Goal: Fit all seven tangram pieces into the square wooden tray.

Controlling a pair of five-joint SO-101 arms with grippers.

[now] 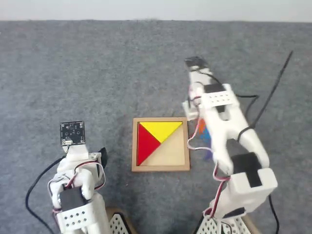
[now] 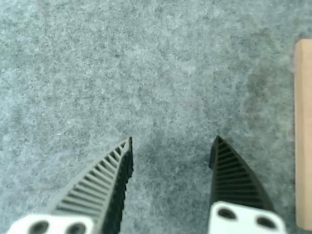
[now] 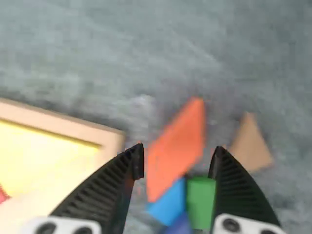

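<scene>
Two of seven pieces placed.
A red triangle [image 1: 146,144] and a yellow triangle [image 1: 161,129] lay in the tray [image 1: 161,168]; the right gripper [image 3: 179,147] gaped over an orange piece [image 3: 178,136], and the left gripper [image 2: 171,141] gaped over carpet [image 2: 146,73].

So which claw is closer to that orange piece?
The right one. The right gripper hangs over the orange piece, its open jaws either side of it. The left gripper is over bare carpet on the other side of the tray.
</scene>
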